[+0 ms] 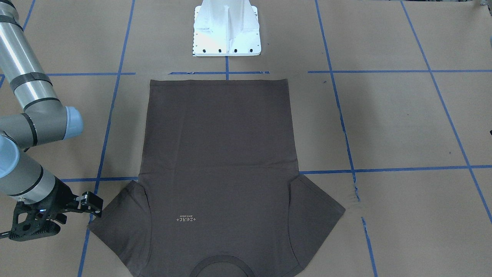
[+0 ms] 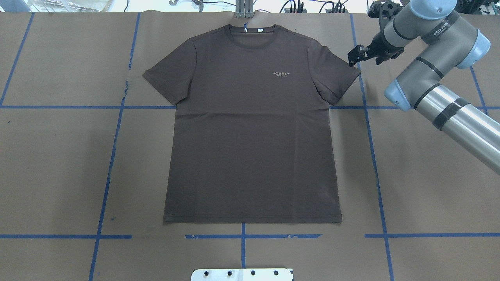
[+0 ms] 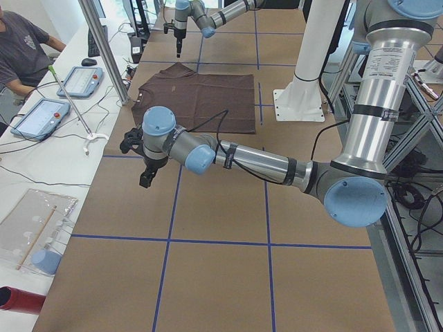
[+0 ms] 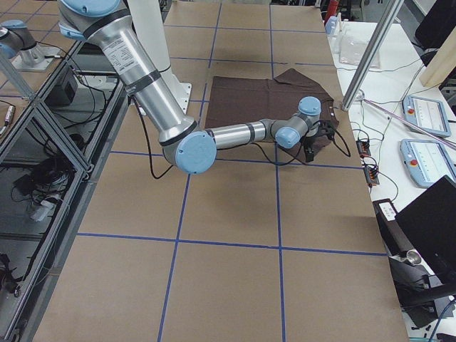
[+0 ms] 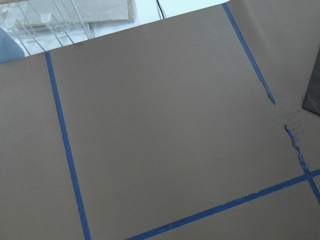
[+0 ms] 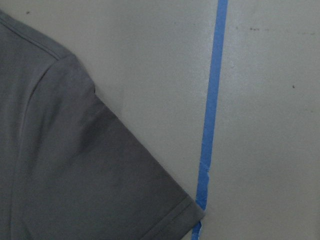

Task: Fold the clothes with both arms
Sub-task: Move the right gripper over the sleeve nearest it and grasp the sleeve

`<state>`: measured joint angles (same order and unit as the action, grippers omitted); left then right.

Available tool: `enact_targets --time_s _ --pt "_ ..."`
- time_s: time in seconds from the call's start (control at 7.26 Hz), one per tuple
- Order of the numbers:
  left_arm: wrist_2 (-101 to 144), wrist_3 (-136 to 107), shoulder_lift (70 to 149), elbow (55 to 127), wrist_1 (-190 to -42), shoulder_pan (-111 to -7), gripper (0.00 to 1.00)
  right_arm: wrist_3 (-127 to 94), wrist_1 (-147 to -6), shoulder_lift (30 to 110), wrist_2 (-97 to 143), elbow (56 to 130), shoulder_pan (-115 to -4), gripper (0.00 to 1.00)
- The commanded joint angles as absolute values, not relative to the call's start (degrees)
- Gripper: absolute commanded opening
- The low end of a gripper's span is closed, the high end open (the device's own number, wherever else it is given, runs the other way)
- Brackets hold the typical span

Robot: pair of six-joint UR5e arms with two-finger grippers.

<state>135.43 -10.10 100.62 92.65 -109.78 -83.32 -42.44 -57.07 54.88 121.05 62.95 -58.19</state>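
As it lies now, T-shirt (image 2: 250, 128): flat on surface (image 2: 58, 164), unfolded; hem nearest pedestal base (image 1: 226, 30), collar farthest.
right hand (image 2: 354, 60): at sleeve (image 2: 338, 74) tip, base's right; open.
left hand (image 3: 145, 178): far off base's left, well apart from T-shirt; open or closed, can't tell.
step: probably approach to first grasp.
next: left hand likely needs to reach the other sleeve.

T-shirt (image 1: 219, 161) collar (image 1: 221, 257) cut by front view's edge, chest logo (image 2: 283, 73) unreadable, left tool (image 3: 145, 181) too small to judge

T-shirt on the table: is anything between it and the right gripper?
No, nothing visible is in the way. The right gripper hangs right by the sleeve tip of the dark brown-grey short-sleeved T-shirt, over bare brown paper.
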Motion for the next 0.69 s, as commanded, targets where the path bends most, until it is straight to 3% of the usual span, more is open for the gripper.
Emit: enact_targets --time_s 0.0,0.55 --pt "135.4 -10.5 100.7 93.2 -109.8 -83.3 1.0 -42.6 -56.7 54.4 120.4 60.4 -57.7 0.99" --pt "135.5 -10.5 100.6 93.6 -109.8 -83.3 1.0 -42.6 -56.6 51.4 119.4 55.9 -56.6 0.97"
